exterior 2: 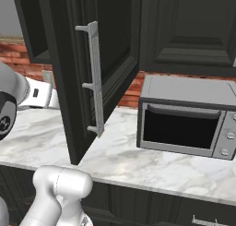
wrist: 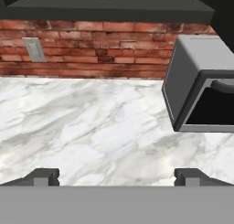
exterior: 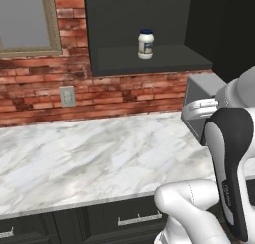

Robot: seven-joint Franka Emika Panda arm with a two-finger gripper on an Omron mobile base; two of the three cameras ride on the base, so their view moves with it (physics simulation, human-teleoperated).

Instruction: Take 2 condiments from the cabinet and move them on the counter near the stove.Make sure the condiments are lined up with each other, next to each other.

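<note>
1. The white jar (exterior: 146,44) with the dark blue lid stood upright on the shelf of the open cabinet (exterior: 149,61), high above the tabletop (exterior: 89,158). In my hand view I saw just its bottom at the top edge, above the shelf front. I could not see a second condiment on the shelf.

2. My hand (wrist: 117,176) was wide, with both tips far apart, and it held nothing. It pointed forward and a little down, toward the brick wall (exterior: 45,78) and the bare marble, well below the shelf.

3. I judged that the main risk was the reach up. The jar was tall and narrow, so a touch by one finger before the other could tip it over or push it deeper into the cabinet.

4. The open cabinet door (exterior 2: 87,77) hung close to my arm on the right side. If I lifted without care, I think my elbow or wrist could hit it.

5. The microwave (exterior 2: 184,116) sat near on the tabletop, to the right. A low swing with the jar could knock against its corner.
</note>
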